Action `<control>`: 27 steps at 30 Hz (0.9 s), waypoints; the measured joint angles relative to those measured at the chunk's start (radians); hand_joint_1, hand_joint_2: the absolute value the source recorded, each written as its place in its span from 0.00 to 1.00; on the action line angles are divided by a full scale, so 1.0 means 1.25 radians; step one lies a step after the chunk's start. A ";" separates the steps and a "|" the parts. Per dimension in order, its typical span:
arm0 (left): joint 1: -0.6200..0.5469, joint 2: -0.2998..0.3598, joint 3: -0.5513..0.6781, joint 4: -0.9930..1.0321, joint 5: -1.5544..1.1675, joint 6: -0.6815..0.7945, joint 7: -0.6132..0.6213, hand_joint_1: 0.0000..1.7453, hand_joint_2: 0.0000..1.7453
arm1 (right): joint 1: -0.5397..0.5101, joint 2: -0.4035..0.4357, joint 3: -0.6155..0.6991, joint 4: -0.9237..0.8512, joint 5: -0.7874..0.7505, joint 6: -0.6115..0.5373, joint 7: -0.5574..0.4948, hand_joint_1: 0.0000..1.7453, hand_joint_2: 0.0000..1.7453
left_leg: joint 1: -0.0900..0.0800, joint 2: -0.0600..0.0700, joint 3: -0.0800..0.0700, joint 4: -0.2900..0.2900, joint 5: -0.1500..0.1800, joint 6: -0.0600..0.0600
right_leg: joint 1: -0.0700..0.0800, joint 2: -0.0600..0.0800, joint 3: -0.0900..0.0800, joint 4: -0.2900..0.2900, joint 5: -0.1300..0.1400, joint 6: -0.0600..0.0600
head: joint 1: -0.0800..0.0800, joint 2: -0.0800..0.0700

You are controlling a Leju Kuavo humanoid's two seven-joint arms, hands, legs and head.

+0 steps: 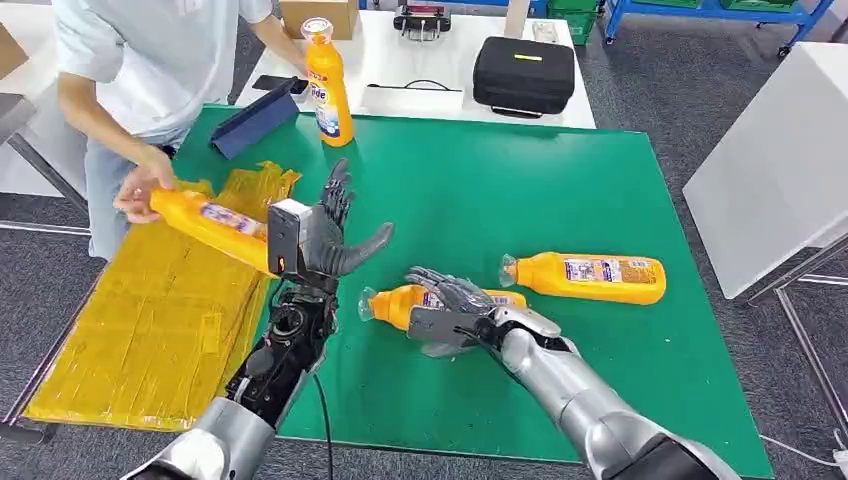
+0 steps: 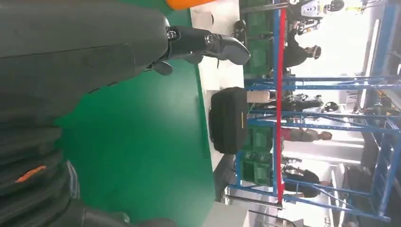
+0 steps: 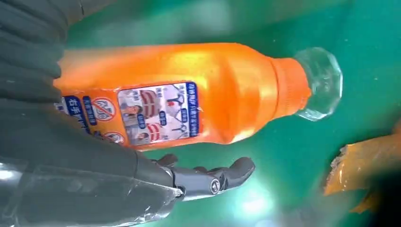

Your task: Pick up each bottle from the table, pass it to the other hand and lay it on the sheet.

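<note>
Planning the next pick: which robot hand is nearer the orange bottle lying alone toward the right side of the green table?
Right. The right hand rests on another lying bottle just beside that bottle; the left hand is raised farther off, near the yellow sheet.

Bright, even indoor light with soft shadows; both wrist views blur up close, the far windows glaring.

four orange bottles (image 1: 583, 277), one upright, two lying, one held by a person, beside crumpled yellow sheet (image 1: 150, 320)

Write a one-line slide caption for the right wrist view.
Right robot hand rests open on a lying orange bottle with a clear cap on the green table.
</note>
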 measured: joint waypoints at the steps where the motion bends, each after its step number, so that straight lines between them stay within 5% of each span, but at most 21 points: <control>1: -0.002 0.001 0.000 0.003 0.000 0.000 0.000 0.00 1.00 | 0.000 -0.002 0.004 0.000 -0.001 0.000 0.000 0.00 1.00 | 0.000 0.000 0.000 0.000 0.000 0.000 | 0.000 0.000 0.000 0.000 0.000 0.000 | 0.000 0.000; 12: -0.012 0.007 0.008 0.026 0.025 0.016 0.000 0.00 1.00 | 0.007 -0.032 0.026 -0.015 -0.050 -0.042 -0.002 0.00 1.00 | 0.000 0.000 0.000 0.000 0.000 0.000 | 0.000 0.000 0.000 0.000 0.000 0.000 | 0.000 0.000; 27: -0.025 0.030 0.033 0.044 0.039 0.018 0.000 0.00 1.00 | 0.066 -0.171 0.047 -0.193 -0.041 -0.059 0.071 0.00 1.00 | 0.000 0.000 0.000 0.000 0.000 0.000 | 0.000 0.000 0.000 0.000 0.000 0.000 | 0.000 0.000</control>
